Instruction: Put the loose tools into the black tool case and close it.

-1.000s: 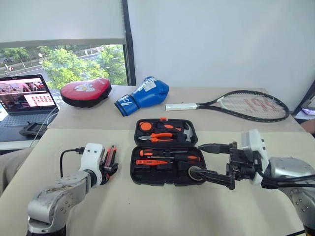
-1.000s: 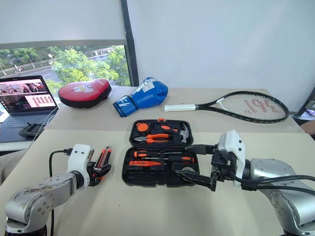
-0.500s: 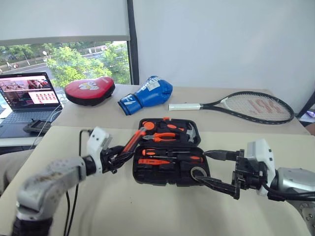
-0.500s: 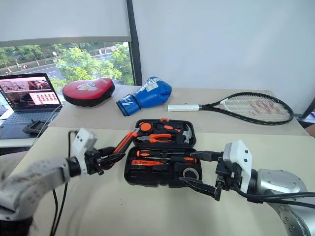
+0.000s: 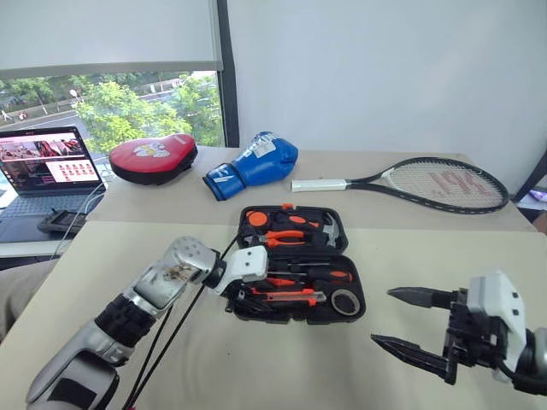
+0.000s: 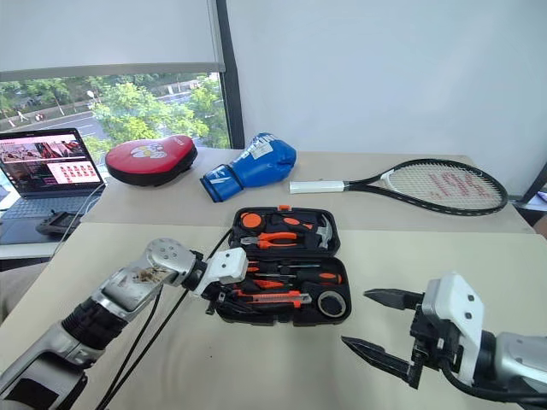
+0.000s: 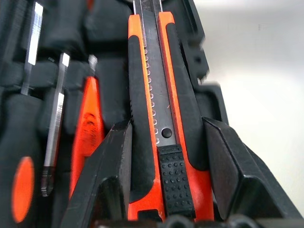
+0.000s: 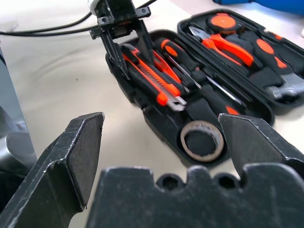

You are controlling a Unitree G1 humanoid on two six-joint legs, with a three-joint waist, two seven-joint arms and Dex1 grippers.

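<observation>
The black tool case (image 5: 299,318) lies open in the middle of the table. My left gripper (image 7: 166,124) is shut on the black-and-orange utility knife (image 5: 289,297), holding it low over the case's front half. Whether the knife sits in a recess, I cannot tell. Beside the knife lie a slim orange tester screwdriver (image 7: 88,118) and a black-and-orange screwdriver (image 5: 318,275). The small pale tape roll (image 5: 344,301) rests in the front right corner. My right gripper (image 5: 381,316) hangs open and empty, near and to the right of the case.
The case's rear half holds orange pliers (image 5: 286,239), a hammer and a round tape measure. A laptop (image 5: 47,166), red punch pad (image 5: 154,158), blue boxing glove (image 5: 252,162) and tennis racket (image 5: 427,182) lie at the back. A black cable (image 5: 171,333) trails from my left arm.
My left arm swung right and rolled, carrying the knife from the table left of the case to over its front half. My right gripper drew back from the case, still open.
</observation>
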